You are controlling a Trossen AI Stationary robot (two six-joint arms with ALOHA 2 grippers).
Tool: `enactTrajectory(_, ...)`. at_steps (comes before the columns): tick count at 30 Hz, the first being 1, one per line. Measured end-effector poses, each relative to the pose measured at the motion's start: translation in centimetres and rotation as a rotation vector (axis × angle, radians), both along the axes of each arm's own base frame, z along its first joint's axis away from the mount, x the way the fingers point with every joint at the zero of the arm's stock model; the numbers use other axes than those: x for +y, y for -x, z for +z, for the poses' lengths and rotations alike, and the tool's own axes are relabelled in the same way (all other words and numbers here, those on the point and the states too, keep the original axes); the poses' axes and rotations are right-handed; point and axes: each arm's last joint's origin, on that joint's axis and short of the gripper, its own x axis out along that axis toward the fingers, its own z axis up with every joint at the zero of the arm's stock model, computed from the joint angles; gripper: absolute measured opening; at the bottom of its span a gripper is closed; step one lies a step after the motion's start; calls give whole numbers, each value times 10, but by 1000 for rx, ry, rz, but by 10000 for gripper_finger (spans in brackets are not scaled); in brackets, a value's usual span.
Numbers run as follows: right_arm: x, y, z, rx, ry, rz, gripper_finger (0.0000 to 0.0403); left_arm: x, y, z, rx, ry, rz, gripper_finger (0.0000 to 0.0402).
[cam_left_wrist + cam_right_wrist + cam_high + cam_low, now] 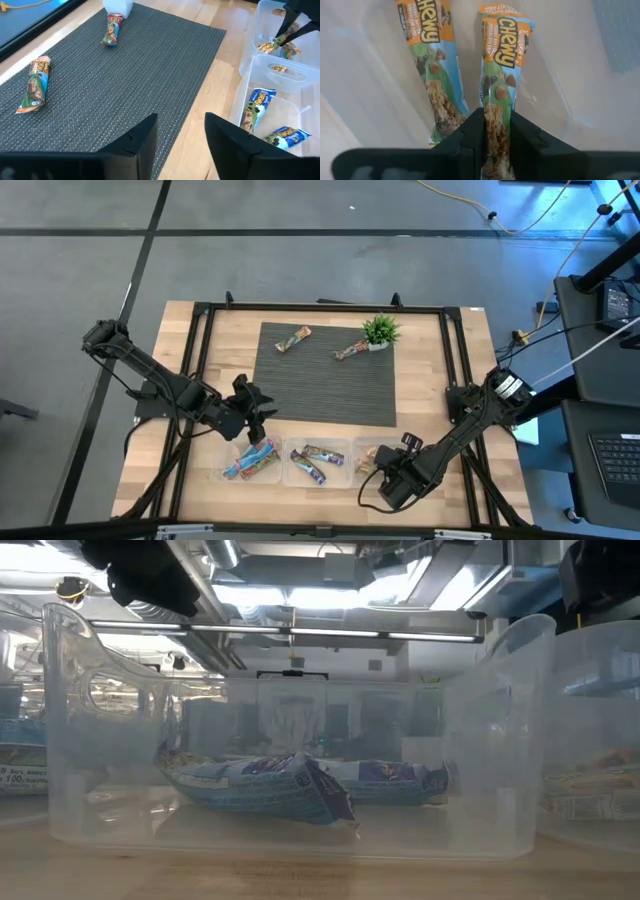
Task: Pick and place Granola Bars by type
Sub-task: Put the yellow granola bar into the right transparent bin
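We see the light wood worktop (430, 330), dark ribbed mat (325, 375), three clear plastic bins (318, 464) lower centre, sorted by type. Right gripper (497, 142) fingers pinch an orange-green granola bar (499, 75) into the right bin. Left gripper (181, 137) fingers open, empty; two bars (293, 339) remain upper-mat.

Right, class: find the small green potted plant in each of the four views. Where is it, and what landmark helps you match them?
High view: potted plant at the dark mat's far edge, right of centre.
Low view: not in it.
Left wrist view: only its white pot shows, cut off at the frame's edge.
Right wrist view: not in it.
Shared landmark: the granola bar lying beside the pot.
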Motion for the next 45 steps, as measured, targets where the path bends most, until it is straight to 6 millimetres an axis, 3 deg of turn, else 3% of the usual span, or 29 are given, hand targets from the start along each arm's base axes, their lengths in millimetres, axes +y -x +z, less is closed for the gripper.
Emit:
enactTrajectory(4,0,0,0,-2,-2,4,90,0,0,0,-5,-11,9,187)
enactTrajectory(9,0,0,0,-1,-1,4,140,2,-1,1,-9,-4,14,213)
enactTrajectory(12,0,0,1,13,1,29,166,16,-8,1,-8,46,70,216)
enactTrajectory(17,0,-2,20,-32,-1,50,186,62,-23,12,56,171,39,213)
enactTrajectory(26,-20,-9,57,-64,-4,-13,184,172,-30,25,-13,136,139,216)
enactTrajectory(29,-33,-16,66,-103,46,-51,184,205,-32,15,-14,166,139,216)
enactTrajectory(36,-76,-31,77,-155,197,-179,184,265,-48,-32,171,250,167,216)
enactTrajectory(45,-112,-48,77,-148,206,-311,184,307,-80,-66,508,294,182,212)
